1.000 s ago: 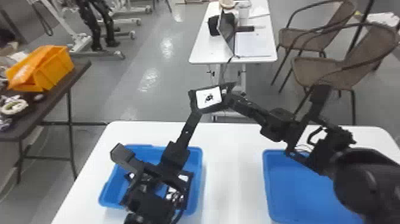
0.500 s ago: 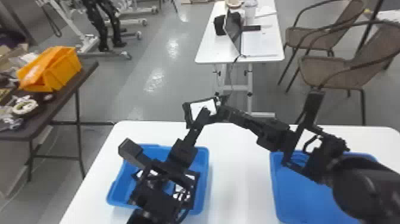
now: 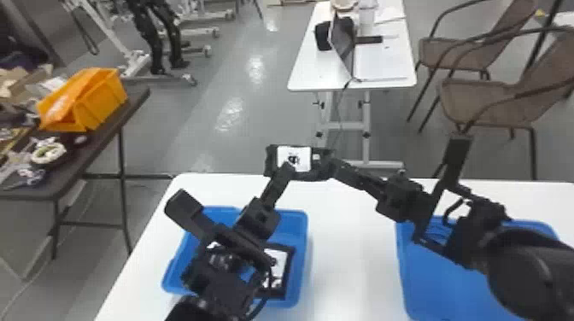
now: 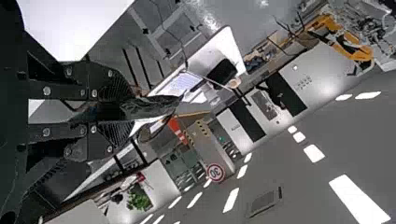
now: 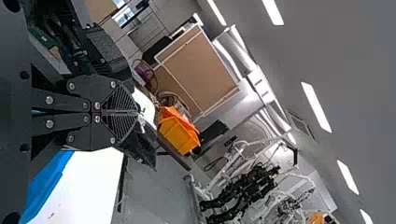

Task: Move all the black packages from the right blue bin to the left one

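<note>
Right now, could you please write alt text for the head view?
The robot's left tool and right tool meet at a black package with a white label, held above a white table. Below, at least one other package lies in the left blue bin; the right blue bin stands apart.

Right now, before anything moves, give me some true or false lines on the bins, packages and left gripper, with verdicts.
1. A black package is held up outside both bins. True.
2. The left gripper has its fingers wide open. False: they are shut on that package.
3. The left blue bin has a white-labelled package in it. True.
4. The right bin is orange. False: it is blue.
</note>
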Robot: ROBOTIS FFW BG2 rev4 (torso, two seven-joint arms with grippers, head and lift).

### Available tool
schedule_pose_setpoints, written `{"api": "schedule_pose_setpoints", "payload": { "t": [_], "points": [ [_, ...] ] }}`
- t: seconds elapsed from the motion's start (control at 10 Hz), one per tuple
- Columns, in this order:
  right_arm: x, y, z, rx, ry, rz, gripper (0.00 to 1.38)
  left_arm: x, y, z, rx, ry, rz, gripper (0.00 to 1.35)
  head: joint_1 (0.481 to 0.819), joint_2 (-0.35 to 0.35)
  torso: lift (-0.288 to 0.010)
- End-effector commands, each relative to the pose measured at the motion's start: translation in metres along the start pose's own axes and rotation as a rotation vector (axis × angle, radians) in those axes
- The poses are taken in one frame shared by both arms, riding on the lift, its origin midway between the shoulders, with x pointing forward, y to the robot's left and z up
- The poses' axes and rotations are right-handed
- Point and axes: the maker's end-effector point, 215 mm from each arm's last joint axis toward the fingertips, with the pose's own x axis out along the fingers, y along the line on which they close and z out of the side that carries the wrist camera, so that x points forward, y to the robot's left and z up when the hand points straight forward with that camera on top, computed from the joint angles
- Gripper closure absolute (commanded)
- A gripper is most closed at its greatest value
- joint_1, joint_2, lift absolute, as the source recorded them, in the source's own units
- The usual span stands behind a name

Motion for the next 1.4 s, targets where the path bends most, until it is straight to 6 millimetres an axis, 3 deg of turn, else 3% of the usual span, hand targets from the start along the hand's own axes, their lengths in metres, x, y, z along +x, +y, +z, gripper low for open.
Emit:
{"api": "schedule_pose_setpoints", "payload": {
  "t": [0.0,0.1,0.2,0.3,0.4,0.6,0.7,0.9,1.0,1.1,1.2,1.3],
  "points": [
    [0.0,-0.001,-0.002,0.005,0.003,-0.002,1.16,-0.003,0.002,0.007,0.0,-0.033,0.006,1.23,0.695,0.231,-0.04],
    [0.0,-0.002,-0.003,0.007,0.004,-0.004,1.14,-0.005,0.006,0.012,0.007,-0.054,0.016,1.23,0.695,0.235,-0.04],
    [-0.001,-0.004,-0.006,0.008,0.023,-0.007,0.93,-0.007,0.013,0.019,0.033,-0.074,0.034,1.23,0.695,0.242,-0.04],
    [-0.008,-0.014,-0.005,-0.015,0.028,-0.033,0.42,-0.014,0.035,0.03,0.118,-0.098,0.086,1.23,0.695,0.25,-0.04],
    [-0.029,-0.036,-0.006,-0.071,0.037,-0.106,0.04,-0.028,0.07,0.043,0.271,-0.124,0.183,1.23,0.695,0.263,-0.04],
    [-0.089,-0.082,-0.026,-0.126,0.034,-0.282,0.17,-0.063,0.128,0.05,0.544,-0.134,0.375,1.23,0.695,0.284,-0.04],
    [-0.119,-0.098,-0.037,-0.126,0.027,-0.36,0.23,-0.074,0.145,0.04,0.642,-0.086,0.423,1.23,0.695,0.285,-0.04],
    [-0.161,-0.117,-0.044,-0.163,0.045,-0.475,0.25,-0.081,0.151,0.031,0.863,-0.028,0.45,1.23,0.695,0.258,-0.04],
    [-0.167,-0.121,-0.044,-0.19,0.056,-0.491,0.25,-0.08,0.155,0.023,0.922,0.012,0.446,1.19,0.695,0.234,-0.04],
    [-0.169,-0.12,-0.038,-0.241,0.057,-0.504,0.25,-0.078,0.154,0.021,0.928,0.027,0.422,0.72,0.695,0.209,-0.04],
    [-0.174,-0.119,-0.035,-0.293,0.06,-0.53,0.25,-0.076,0.139,0.03,0.928,-0.023,0.382,0.15,0.695,0.194,-0.04],
    [-0.184,-0.117,-0.033,-0.344,0.054,-0.575,0.25,-0.078,0.117,0.035,0.889,-0.095,0.338,0.0,0.695,0.186,-0.04]
  ]
}}
